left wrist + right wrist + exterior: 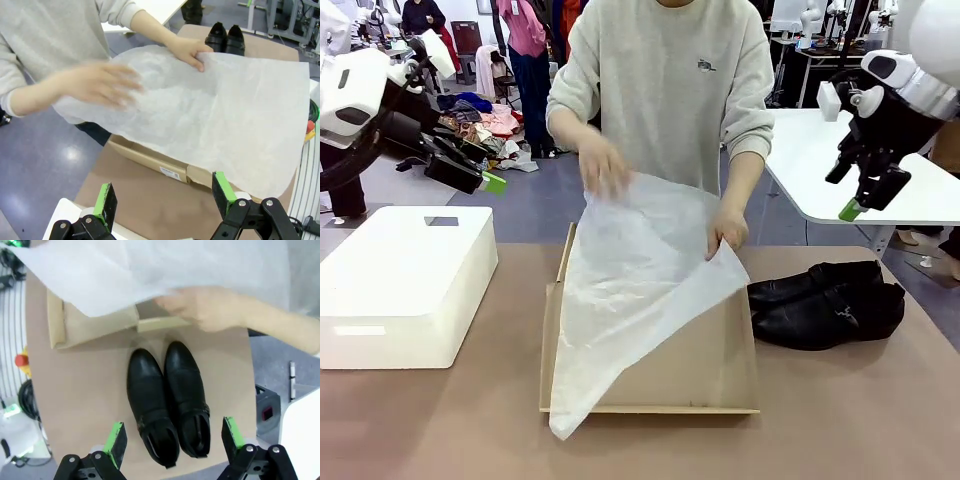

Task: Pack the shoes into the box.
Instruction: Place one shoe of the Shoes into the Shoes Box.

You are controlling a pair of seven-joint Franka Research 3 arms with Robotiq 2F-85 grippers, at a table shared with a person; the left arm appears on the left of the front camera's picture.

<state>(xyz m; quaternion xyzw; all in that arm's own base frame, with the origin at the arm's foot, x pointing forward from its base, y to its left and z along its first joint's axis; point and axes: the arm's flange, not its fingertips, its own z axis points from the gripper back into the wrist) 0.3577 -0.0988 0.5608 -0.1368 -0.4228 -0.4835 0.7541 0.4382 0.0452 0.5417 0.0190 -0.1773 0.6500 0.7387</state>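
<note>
Brown table (440, 430): box (710, 365) mid, shoes (825, 300) just right, white block (405, 280) left. L gripper (165, 195), R gripper (175, 432): jaws wide, empty. Grey-blue floor (535, 195) behind.

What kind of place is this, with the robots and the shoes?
Probably a robot lab, not a shop: a left pincer and a right pincer hang at the table, and clothes lie heaped on the floor behind.
</note>
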